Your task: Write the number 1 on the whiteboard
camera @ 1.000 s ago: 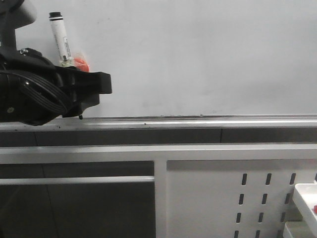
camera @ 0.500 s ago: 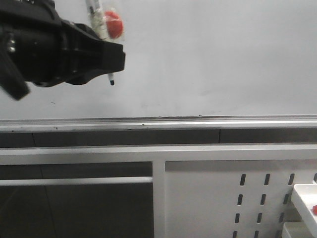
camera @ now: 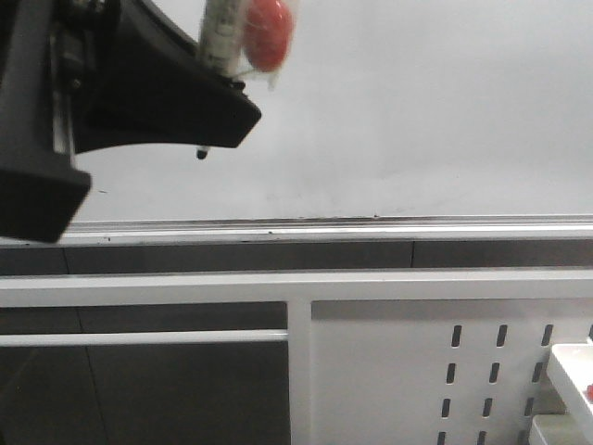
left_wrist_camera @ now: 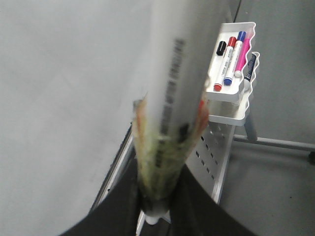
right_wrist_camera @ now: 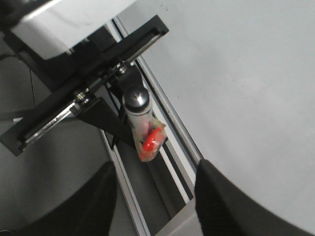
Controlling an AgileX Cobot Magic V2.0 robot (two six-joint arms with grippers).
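Clamping a marker [camera: 220, 37], left hand [camera: 208, 116], tip just off whiteboard [camera: 417, 102].

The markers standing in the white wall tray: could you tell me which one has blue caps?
The white-barrelled blue-capped marker, second from the right in the white tray, between the red-capped marker and the pink marker.

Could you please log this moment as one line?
left pincer: shut on white-barrelled marker | glossy grey-white whiteboard: no stroke visible | right pincer: open, empty
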